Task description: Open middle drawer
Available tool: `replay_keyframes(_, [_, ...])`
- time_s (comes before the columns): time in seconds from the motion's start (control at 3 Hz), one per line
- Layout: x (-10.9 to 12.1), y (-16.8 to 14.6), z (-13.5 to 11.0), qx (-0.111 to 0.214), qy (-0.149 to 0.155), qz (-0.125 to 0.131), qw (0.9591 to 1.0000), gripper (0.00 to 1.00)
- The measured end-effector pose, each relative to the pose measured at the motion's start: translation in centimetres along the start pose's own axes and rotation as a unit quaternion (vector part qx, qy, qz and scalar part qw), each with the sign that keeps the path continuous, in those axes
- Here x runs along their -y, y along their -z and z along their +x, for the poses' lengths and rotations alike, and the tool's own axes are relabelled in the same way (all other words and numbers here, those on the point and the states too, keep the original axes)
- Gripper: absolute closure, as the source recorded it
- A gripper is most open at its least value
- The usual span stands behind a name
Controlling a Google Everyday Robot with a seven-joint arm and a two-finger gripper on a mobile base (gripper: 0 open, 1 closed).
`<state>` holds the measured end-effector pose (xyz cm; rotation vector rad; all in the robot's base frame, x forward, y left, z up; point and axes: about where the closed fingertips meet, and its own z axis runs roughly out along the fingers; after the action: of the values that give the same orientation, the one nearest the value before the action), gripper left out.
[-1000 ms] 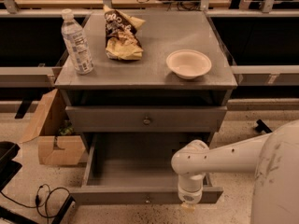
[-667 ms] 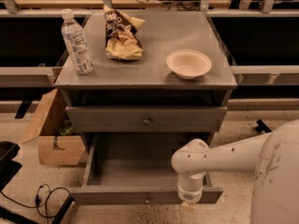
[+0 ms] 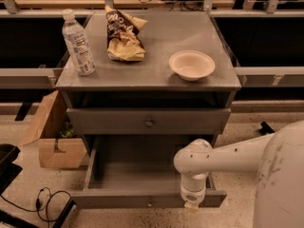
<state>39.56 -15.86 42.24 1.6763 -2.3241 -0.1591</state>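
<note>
The middle drawer (image 3: 118,199) is a grey flat-fronted drawer with a small round brass knob (image 3: 150,204). It stands pulled far out of the grey cabinet, and its bare inside shows. Above it, the upper grey drawer (image 3: 109,121) with its own brass knob (image 3: 149,123) is pushed in. My white arm (image 3: 223,156) comes in from the right. My gripper (image 3: 192,204) points straight down over the open drawer's front edge, right of its knob. The wrist hides most of it.
On the cabinet top (image 3: 156,72) stand a water bottle (image 3: 78,44), a crumpled chip bag (image 3: 122,34) and a white bowl (image 3: 192,64). An open cardboard box (image 3: 52,141) sits on the floor to the left, with a black cable (image 3: 47,201) near it.
</note>
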Motion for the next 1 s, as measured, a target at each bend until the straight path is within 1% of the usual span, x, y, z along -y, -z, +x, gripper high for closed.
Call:
replay_keyframes(0.67, [0.5,0.4,-0.19,0.0,0.0,0.0,1.0,1.0])
replay_keyframes(1.0, [-0.2,1.0,-0.16,-0.005,-0.003,-0.005,1.0,1.0])
